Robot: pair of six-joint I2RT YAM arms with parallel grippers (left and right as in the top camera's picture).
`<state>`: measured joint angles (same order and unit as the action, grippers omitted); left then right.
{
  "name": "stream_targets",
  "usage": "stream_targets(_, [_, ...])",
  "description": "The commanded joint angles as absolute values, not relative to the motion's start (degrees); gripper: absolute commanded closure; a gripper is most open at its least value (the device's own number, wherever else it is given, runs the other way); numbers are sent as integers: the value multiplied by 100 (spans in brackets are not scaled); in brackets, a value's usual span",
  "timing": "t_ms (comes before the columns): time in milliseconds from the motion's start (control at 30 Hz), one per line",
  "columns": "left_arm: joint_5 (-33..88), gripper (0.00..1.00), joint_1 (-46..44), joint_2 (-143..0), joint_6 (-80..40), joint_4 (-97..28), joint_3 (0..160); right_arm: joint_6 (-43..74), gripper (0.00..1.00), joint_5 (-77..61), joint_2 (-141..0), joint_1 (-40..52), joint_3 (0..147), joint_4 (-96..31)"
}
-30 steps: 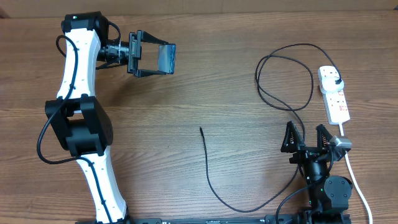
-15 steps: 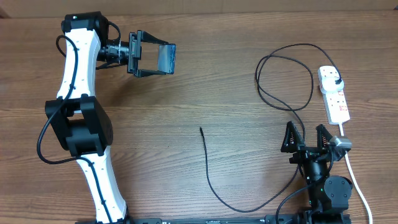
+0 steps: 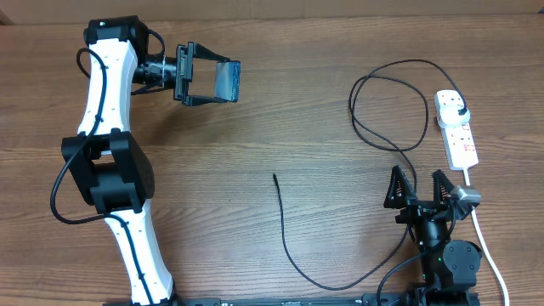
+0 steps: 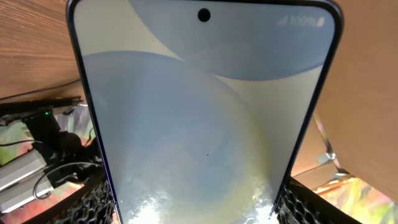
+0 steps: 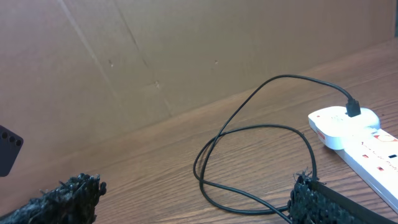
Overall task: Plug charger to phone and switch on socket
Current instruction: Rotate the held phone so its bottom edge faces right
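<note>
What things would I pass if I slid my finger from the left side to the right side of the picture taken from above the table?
left arm → phone → loose tip of the charger → right gripper → socket

We see even, bright light on the table (image 3: 323,110) with soft shadows; glare whitens the lower screen of the phone (image 4: 205,124).
</note>
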<state>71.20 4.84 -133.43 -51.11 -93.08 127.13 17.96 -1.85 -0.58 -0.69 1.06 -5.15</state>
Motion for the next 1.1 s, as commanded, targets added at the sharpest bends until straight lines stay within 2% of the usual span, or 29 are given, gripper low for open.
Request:
stream_targets(0, [7070,96,447,-13338,-5192,-9317,12884,1761,0,-110,-19,-38,45,-482])
stream_targets(733, [3760,96,421,-13338,-5448,-9295,12884,1761,0,-110,-19,-38,45,-482])
stream_targets(1067, [3277,96,73,-13338,-5448,-9253,12884,1761,0,-108,-19,-38,45,-482])
